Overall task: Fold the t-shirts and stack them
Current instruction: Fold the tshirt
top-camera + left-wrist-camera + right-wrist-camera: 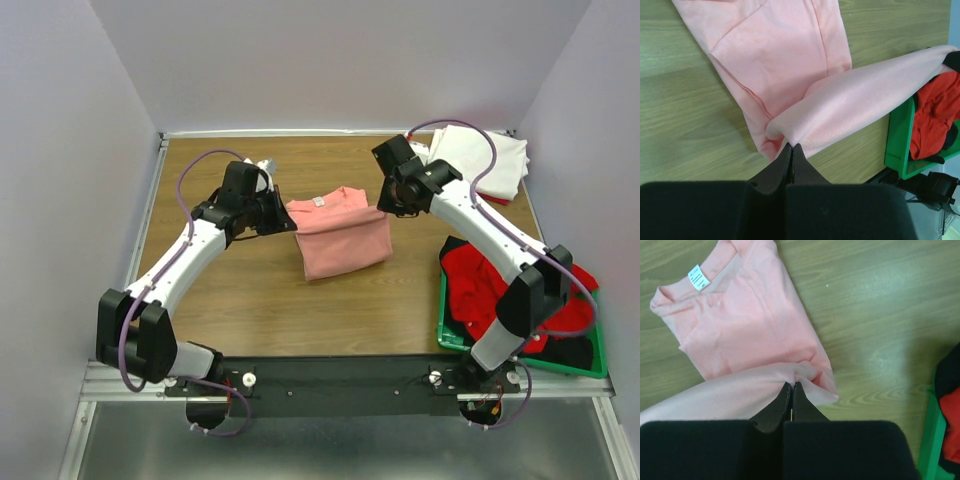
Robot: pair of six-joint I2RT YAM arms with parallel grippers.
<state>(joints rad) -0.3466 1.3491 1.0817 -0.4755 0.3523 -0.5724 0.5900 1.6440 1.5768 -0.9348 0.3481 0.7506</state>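
Note:
The salmon-pink t-shirt (340,233) lies partly folded in the middle of the table, collar and white label at the far side. My left gripper (290,224) is shut on its left edge (790,131). My right gripper (382,208) is shut on its right edge (800,371). Both hold the near part of the cloth lifted, stretched between them over the lower layer. A white t-shirt (478,160) lies folded at the far right corner. A bright red t-shirt (490,280) and a dark one (572,350) lie crumpled in the green crate.
The green plastic crate (450,340) stands at the near right edge of the table; it also shows in the left wrist view (897,145) and the right wrist view (930,440). Bare wooden table (230,290) lies to the left and in front of the pink shirt.

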